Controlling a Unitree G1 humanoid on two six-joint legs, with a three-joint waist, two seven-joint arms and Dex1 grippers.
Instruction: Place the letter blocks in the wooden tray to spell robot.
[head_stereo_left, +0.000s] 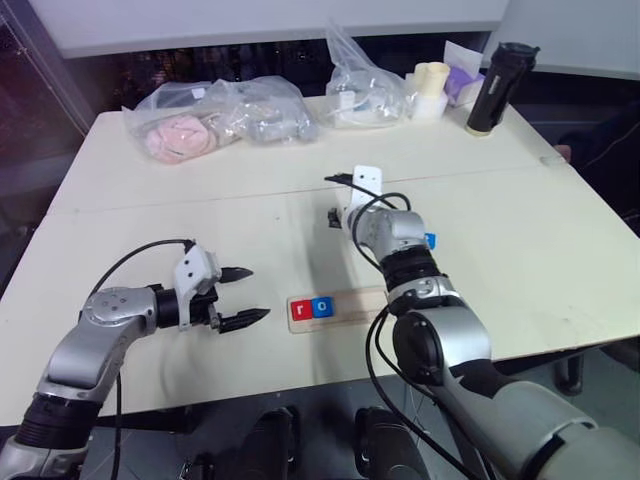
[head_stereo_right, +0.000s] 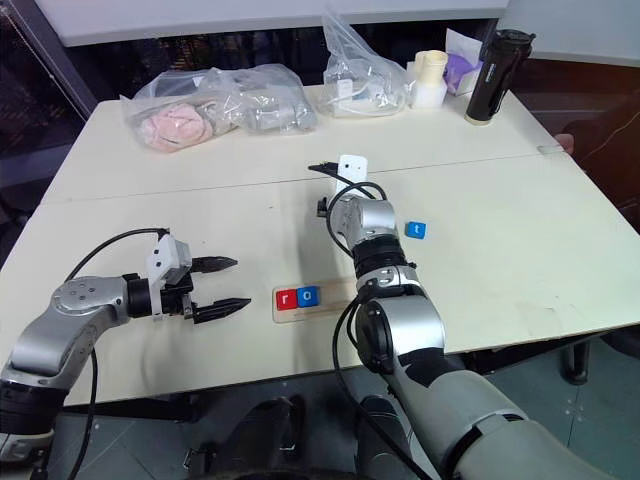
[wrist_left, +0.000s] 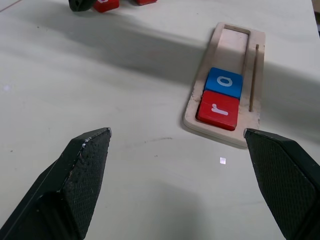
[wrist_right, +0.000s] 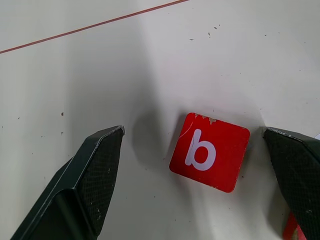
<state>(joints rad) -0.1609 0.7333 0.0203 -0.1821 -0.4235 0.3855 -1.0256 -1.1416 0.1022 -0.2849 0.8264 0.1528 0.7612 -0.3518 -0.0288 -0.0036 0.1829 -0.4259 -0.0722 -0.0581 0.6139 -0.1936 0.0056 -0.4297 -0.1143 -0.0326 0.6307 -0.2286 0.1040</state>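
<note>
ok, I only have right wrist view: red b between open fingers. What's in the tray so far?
Observer: The wooden tray holds red r then blue o at its left end; the remaining slot is bare.
Operator: Where's the t?
Observer: Blue t lies on the table, beyond the tray's right end.
Operator: Left gripper in the way?
Observer: No. The left gripper is open, off the tray's left end, holding nothing.
</note>
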